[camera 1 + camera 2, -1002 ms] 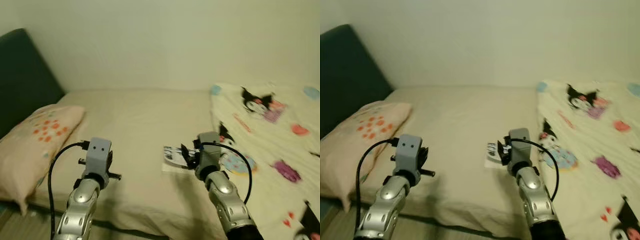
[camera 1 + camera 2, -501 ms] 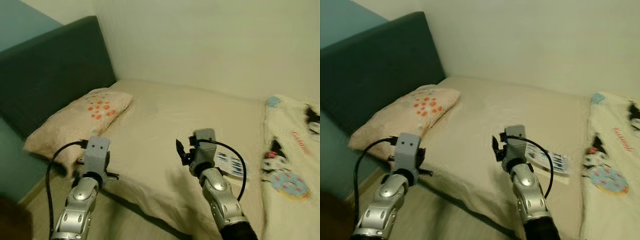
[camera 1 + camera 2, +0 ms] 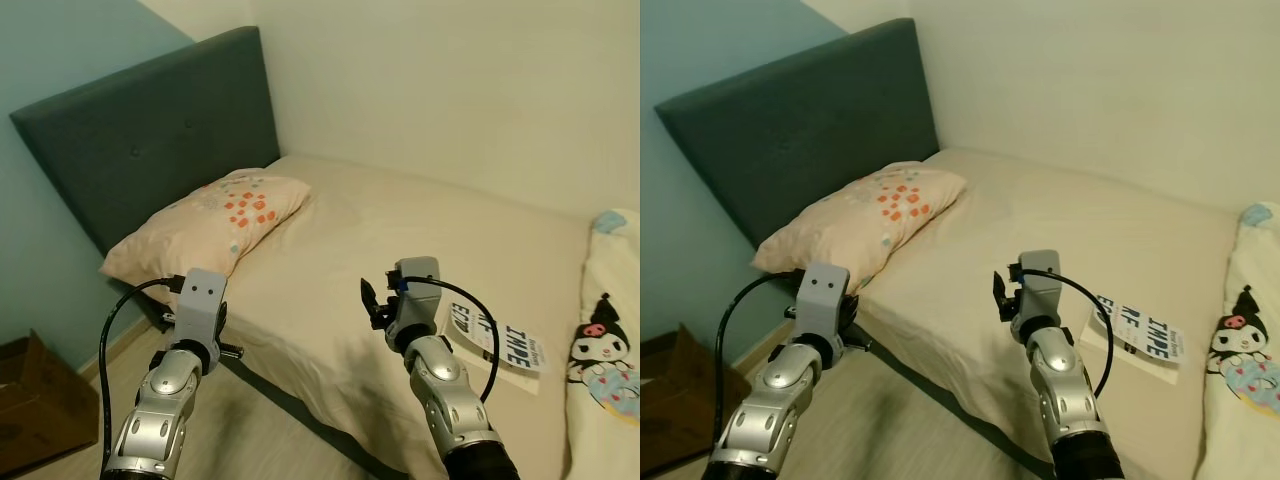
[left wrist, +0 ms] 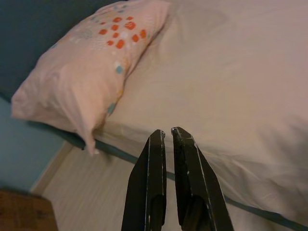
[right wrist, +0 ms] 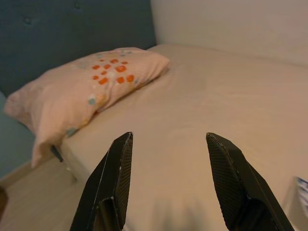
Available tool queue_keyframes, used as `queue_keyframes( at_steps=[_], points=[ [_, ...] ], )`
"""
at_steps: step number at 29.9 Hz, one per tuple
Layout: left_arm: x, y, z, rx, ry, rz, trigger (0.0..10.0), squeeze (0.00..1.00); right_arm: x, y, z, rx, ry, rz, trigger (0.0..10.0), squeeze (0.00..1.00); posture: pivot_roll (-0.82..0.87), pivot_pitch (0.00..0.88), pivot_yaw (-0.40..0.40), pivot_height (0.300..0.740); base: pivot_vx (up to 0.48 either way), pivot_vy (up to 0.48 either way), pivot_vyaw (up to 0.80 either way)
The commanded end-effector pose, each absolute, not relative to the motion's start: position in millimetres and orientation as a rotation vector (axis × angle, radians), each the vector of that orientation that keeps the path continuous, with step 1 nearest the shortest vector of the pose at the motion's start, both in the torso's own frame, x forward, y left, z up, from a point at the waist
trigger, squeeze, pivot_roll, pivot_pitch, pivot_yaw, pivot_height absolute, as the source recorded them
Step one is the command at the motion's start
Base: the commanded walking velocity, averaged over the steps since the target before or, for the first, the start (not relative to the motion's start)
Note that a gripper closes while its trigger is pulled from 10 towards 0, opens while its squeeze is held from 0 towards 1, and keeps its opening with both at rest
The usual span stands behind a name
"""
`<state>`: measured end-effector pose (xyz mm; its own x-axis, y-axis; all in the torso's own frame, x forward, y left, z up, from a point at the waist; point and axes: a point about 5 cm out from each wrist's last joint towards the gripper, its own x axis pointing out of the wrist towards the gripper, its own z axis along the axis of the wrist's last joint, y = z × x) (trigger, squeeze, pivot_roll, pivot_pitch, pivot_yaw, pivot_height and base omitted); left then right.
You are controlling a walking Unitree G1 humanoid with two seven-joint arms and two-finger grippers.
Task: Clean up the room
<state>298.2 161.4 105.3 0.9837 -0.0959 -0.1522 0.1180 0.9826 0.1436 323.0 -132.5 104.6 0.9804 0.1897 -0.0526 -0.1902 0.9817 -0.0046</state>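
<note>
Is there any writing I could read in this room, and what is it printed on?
"IMPE": large dark letters on the white book lying on the bed.
A second line of large letters on the same book is partly hidden behind the right arm; it cannot be read reliably.
The blanket with cartoon figures shows no readable words.

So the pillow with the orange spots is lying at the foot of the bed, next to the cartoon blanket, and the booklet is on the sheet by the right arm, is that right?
Not quite. The pillow lies at the head of the bed, against the dark headboard, far from the cartoon blanket, as the left eye view shows. The booklet is indeed on the sheet by the right arm.
</note>
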Motion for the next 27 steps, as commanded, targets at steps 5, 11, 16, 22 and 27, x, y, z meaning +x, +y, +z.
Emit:
queue_keyframes(
  at_steps=[5, 11, 16, 22, 27],
  points=[
    [297, 159, 102, 0.166, 0.166, -0.119, 10.0, 0.00, 319, -128, 98, 0.002, 0.074, 0.209, 10.0, 0.00, -0.06, 0.086, 0.097, 0.740, 0.000, -0.469, 0.32],
    [297, 160, 103, 0.173, 0.165, -0.119, 10.0, 0.00, 319, -131, 97, 0.020, 0.085, 0.183, 10.0, 0.00, -0.06, 0.087, 0.096, 0.740, 0.000, -0.480, 0.00],
    [297, 162, 102, 0.181, 0.172, -0.101, 10.0, 0.00, 319, -133, 96, -0.014, 0.084, 0.179, 10.0, 0.00, -0.06, 0.090, 0.098, 0.740, 0.000, -0.397, 0.00],
    [301, 167, 102, 0.114, 0.179, -0.071, 10.0, 0.00, 318, -134, 96, -0.013, 0.086, 0.173, 10.0, 0.00, -0.07, 0.097, 0.099, 0.740, 0.000, 0.080, 0.00],
    [302, 172, 104, 0.150, 0.184, -0.057, 10.0, 0.00, 318, -135, 96, -0.012, 0.085, 0.173, 10.0, 0.00, -0.07, 0.098, 0.098, 0.740, 0.000, 0.480, 0.00]
  ],
)
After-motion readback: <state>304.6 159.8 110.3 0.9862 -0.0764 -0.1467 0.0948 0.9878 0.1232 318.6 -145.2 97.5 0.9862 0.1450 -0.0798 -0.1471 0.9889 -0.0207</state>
